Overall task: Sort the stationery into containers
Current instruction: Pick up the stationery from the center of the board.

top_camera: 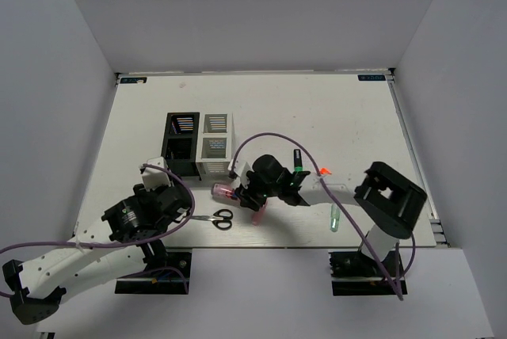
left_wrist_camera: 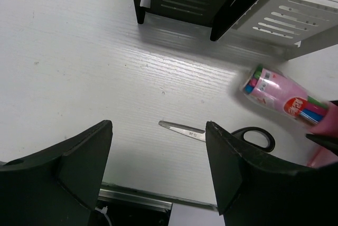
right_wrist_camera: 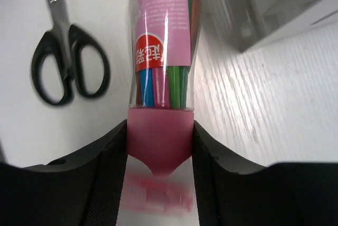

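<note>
The right end effector (right_wrist_camera: pixel 160 131) is closed on the pink cap end of a clear pink pen tube (right_wrist_camera: pixel 161 52), which points toward the white organizer (top_camera: pixel 215 145) and lies just on its near side; whether the tube touches the counter (top_camera: pixel 317 109) I cannot tell. The white organizer stands against the black organizer (top_camera: pixel 181 145), both left of the counter's middle. The black-handled scissors (top_camera: pixel 223 217) lie flat close to the near edge, just beside the tube. The left end effector (left_wrist_camera: pixel 158 141) hovers with its jaws wide and holds nothing, the scissors' blade showing between its fingers. A mint stick (top_camera: pixel 334 219) lies toward the near right corner, and a green-capped highlighter (top_camera: pixel 297 166) lies by the right arm.
</note>
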Controlling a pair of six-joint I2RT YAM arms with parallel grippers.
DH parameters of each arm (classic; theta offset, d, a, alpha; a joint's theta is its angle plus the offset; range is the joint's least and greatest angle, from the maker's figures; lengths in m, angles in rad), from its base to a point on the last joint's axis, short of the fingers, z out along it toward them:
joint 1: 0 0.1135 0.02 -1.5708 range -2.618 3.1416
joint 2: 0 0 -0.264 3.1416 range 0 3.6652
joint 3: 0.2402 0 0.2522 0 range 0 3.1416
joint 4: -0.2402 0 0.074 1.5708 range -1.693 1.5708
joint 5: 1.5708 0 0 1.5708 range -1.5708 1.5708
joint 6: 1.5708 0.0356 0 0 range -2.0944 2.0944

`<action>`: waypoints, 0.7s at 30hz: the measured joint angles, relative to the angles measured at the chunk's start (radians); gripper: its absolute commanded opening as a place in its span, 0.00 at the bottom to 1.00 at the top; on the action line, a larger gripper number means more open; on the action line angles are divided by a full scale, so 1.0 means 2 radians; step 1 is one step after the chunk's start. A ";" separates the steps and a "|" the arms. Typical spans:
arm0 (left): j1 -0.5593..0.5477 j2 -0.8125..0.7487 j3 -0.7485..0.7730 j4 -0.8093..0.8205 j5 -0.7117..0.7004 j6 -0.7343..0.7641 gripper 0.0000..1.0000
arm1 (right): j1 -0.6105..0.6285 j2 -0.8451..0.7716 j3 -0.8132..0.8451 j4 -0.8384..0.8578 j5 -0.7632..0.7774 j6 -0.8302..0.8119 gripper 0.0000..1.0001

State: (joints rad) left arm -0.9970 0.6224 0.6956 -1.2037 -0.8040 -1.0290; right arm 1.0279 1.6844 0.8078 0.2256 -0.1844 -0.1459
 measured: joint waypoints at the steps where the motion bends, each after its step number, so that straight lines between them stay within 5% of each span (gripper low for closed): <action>1: 0.000 -0.001 0.000 0.000 0.000 0.000 0.82 | 0.000 -0.017 0.000 -0.021 -0.001 -0.008 0.00; 9: 0.000 -0.005 0.000 0.010 0.000 0.002 0.82 | 0.000 -0.105 0.033 -0.132 0.000 -0.060 0.00; 21: 0.000 -0.020 0.001 0.014 0.006 0.008 0.82 | 0.000 -0.119 0.139 -0.261 0.011 -0.103 0.00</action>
State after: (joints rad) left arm -0.9970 0.5816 0.6971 -1.1748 -0.7929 -1.0130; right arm 1.0271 1.4464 1.0855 -0.2958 -0.1631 -0.3511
